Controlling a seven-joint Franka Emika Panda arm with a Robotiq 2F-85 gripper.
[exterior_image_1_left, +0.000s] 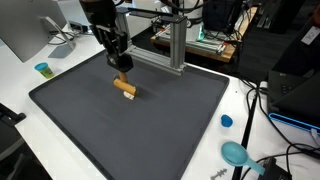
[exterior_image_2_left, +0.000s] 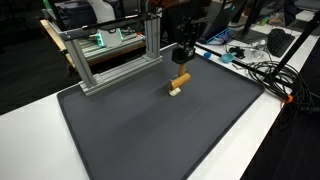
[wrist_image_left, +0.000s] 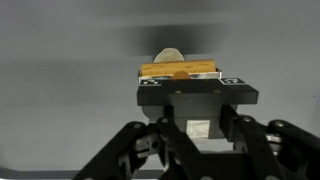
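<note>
A small brown wooden roller is held over the dark mat (exterior_image_1_left: 150, 130), and shows in both exterior views (exterior_image_2_left: 178, 84). My gripper (exterior_image_1_left: 121, 70) holds it by its handle, which runs up into the jaw. The fingers are about half open. In the wrist view the roller (wrist_image_left: 178, 70) lies crosswise just beyond the black fingertips (wrist_image_left: 196, 95), with a separate pale round lump (wrist_image_left: 168, 52) behind.
An aluminium frame (exterior_image_1_left: 176, 45) stands at the mat's back edge, close to the arm (exterior_image_2_left: 110, 50). A blue cap (exterior_image_1_left: 226, 121) and a teal scoop (exterior_image_1_left: 236, 153) lie off the mat. A small cup (exterior_image_1_left: 42, 69) and cables (exterior_image_2_left: 270, 75) are on the white table.
</note>
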